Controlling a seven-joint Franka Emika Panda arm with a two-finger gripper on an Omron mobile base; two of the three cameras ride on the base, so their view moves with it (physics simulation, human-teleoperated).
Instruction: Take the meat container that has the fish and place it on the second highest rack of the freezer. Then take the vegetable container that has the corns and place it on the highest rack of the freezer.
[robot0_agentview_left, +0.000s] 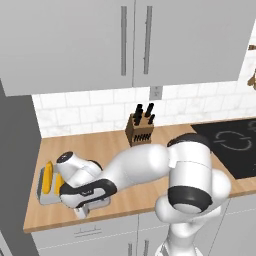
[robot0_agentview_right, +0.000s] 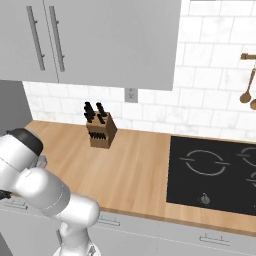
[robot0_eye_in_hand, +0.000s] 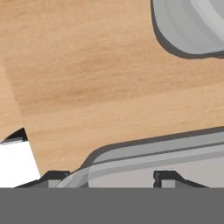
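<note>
The vegetable container (robot0_agentview_left: 44, 192), a grey tray, sits at the counter's left end with the yellow corns (robot0_agentview_left: 47, 178) lying in it. My hand (robot0_agentview_left: 87, 196) hangs low to the right of the tray and hides part of it. In the hand view my gripper (robot0_eye_in_hand: 111, 179) is open, and its two dark fingertips (robot0_eye_in_hand: 168, 178) stand apart on either side of a second grey container's rim (robot0_eye_in_hand: 175, 146). That container (robot0_eye_in_hand: 192, 26) lies right under my gripper, its contents out of sight. The fish is hidden. The racks are out of view.
A tall dark-grey panel (robot0_agentview_left: 15, 165), perhaps the freezer's side, borders the counter on the left. A knife block (robot0_agentview_left: 140, 129) stands at the back wall. The black cooktop (robot0_agentview_left: 235, 145) lies to the right. Wall cabinets (robot0_agentview_left: 135, 40) hang above.
</note>
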